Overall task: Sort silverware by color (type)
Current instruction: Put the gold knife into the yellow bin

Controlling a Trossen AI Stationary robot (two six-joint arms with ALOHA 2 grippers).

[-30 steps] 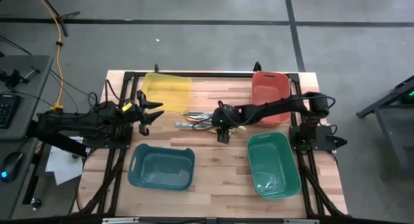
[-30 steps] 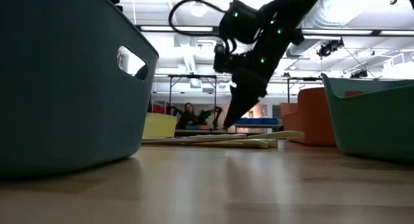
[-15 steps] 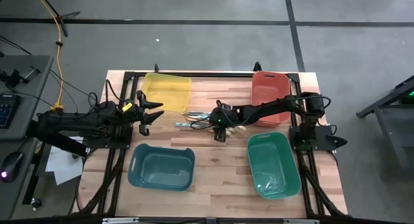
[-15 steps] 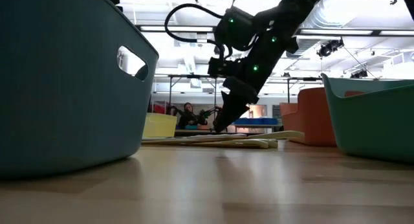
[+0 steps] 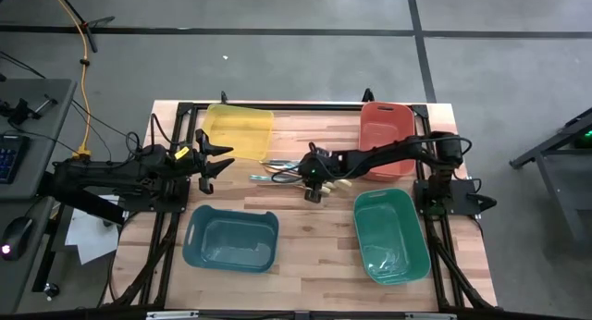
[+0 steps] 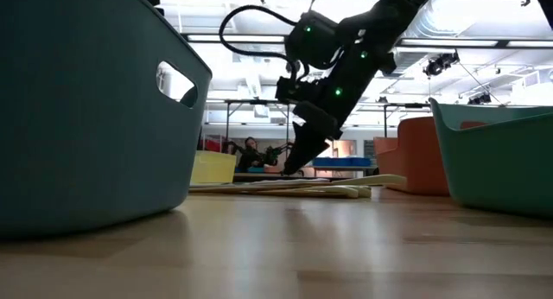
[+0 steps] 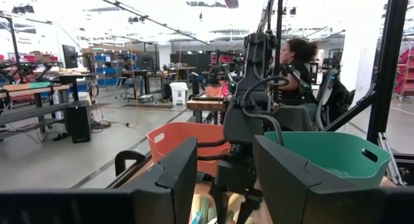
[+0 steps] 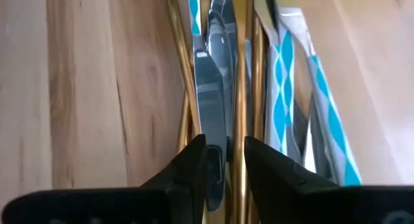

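The silverware (image 5: 282, 172) lies in a loose pile at the table's middle: silver, gold and teal-patterned pieces side by side (image 8: 259, 88). My right gripper (image 5: 312, 183) reaches in from the right and slants down onto the pile's right end (image 6: 289, 171), its fingers still part open above a silver utensil (image 8: 213, 81). My left gripper (image 5: 222, 163) waits open at the table's left side, beside the yellow bin, with nothing between its fingers (image 7: 223, 179). My right gripper has its two fingertips apart above the silver utensil's flat shaft (image 8: 217, 143), not pinching it. A gold piece (image 8: 239, 120) lies right beside one finger. The fingers slant down from the table's right. The utensil lies flat in the pile on the table.
Four bins stand around the pile: yellow (image 5: 239, 128) far left, red (image 5: 387, 126) far right, blue (image 5: 231, 239) near left, green (image 5: 390, 235) near right. A person sits beyond the table (image 7: 297, 56).
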